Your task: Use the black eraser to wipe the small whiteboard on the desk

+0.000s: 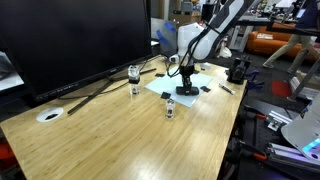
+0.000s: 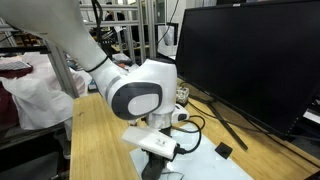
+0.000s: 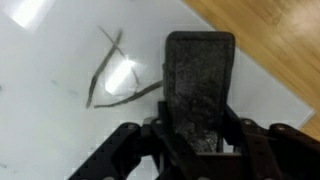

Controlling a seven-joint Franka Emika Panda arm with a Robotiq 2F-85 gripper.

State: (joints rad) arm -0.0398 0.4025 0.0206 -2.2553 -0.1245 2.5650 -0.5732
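Gripper [image 3: 197, 138] clamped on eraser [image 3: 200, 70], long axis pointing away from gripper. Marks [image 3: 115, 80] on whiteboard [image 3: 50, 120] just beside it, wrist-view left.

Whiteboard [image 1: 160, 86] on desk [image 1: 120, 135] nr monitor [image 1: 75, 40]; eraser [image 3: 200, 80] over whiteboard, close to its edge.

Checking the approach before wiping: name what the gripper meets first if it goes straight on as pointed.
The small whiteboard: the gripper, shut on the black eraser, points down at it, so the eraser meets it first, beside the marker strokes. Remaining gap unclear.
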